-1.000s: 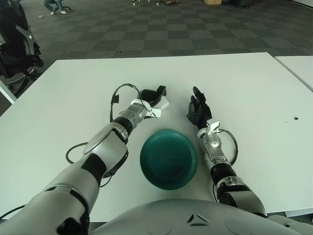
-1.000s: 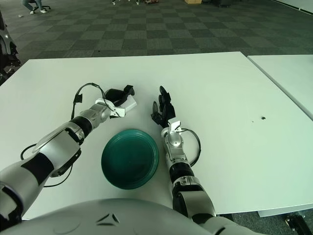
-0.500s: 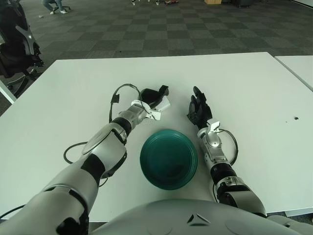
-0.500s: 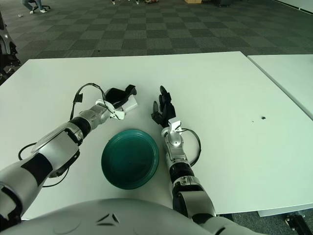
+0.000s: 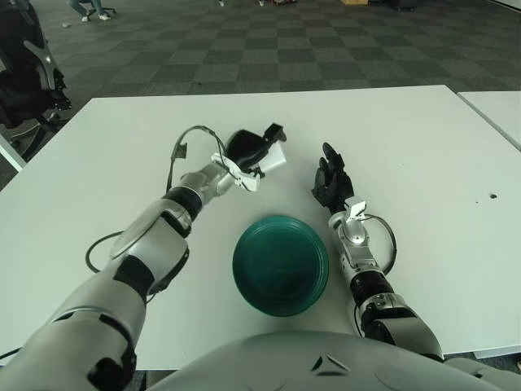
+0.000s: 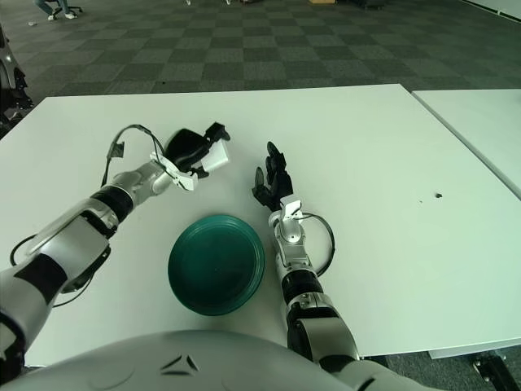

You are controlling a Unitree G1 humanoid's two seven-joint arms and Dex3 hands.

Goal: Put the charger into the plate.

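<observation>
Left hand (image 5: 248, 149) is gripping the white charger (image 5: 275, 157), fingers clamped around it, holding it off the desk (image 5: 423, 155) beyond the green plate (image 5: 281, 263) and toward its left side. Right hand (image 5: 332, 181) is idling just past the plate's far right rim, fingers spread, empty. Risks: charger is sticking out of the fingers, so it's likely slipping out mid-carry; releasing too early is dropping it short of the plate, or it's bouncing off the rim.
</observation>
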